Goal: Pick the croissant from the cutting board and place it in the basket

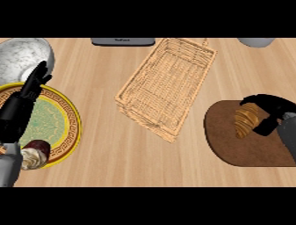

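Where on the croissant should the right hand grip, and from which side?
Across the thick middle of the croissant, coming from above on its right side. It lies flat on the cutting board, long axis running near to far, so its narrower width suits the grasp. The right hand is already curled beside it there.

Both forearms are grey, angular casings with flat faces, the left one with dark mechanical detail, and each gives way to black at the wrist. The left hand (pixel 12 115) is matte black throughout, long and slim, with slender segmented fingers and a blocky palm. The right hand (pixel 271 110) is the same black, its back broad and boxy with faint glossy highlights.
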Available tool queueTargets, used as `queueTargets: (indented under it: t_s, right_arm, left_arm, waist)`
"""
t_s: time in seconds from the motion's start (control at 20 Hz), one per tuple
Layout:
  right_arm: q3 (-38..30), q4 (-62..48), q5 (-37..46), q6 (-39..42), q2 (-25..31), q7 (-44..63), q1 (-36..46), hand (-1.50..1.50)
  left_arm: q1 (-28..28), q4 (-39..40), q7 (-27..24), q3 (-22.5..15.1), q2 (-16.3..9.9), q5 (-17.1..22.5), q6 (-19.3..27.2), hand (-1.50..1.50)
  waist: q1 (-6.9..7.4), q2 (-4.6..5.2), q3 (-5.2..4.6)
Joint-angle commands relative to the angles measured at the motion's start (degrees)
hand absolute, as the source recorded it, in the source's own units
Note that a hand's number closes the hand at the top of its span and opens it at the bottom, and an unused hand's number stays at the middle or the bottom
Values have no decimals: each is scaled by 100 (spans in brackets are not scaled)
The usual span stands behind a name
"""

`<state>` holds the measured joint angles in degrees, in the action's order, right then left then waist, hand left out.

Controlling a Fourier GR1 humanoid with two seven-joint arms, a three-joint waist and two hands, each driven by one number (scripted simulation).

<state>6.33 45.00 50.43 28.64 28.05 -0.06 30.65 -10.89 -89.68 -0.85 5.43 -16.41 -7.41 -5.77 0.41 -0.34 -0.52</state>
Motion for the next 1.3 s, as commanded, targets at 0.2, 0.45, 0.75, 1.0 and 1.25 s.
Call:
queueTargets:
  t_s: [0.2, 0.45, 0.75, 1.0, 1.25]
  right_arm:
    - [191, -583, 490, -610, -270, -496, 86, 150]
    - [126, -921, 676, -1058, -281, -799, 419, 150]
    - [-489, -62, 642, -2305, -205, 642, -551, 150]
    - [-996, 818, 607, -3026, 4, 1582, -926, 150]
    - [-1580, 2204, -1, -3767, -231, 1548, -834, 150]
  left_arm:
    - [-156, -155, 314, -30, 48, -96, -49, 0]
    - [-308, 248, 65, 225, -96, 28, -195, 0]
    - [-29, -136, 269, 46, 164, -175, 85, 0]
    - [-186, 48, 337, 257, -66, -68, -61, 0]
    - [111, -74, 136, 195, 62, -153, 51, 0]
  waist:
    - [-2, 42, 54]
    - [9, 55, 54]
    - [-211, -11, 49]
    - [-290, -26, 42]
    - [-345, -86, 39]
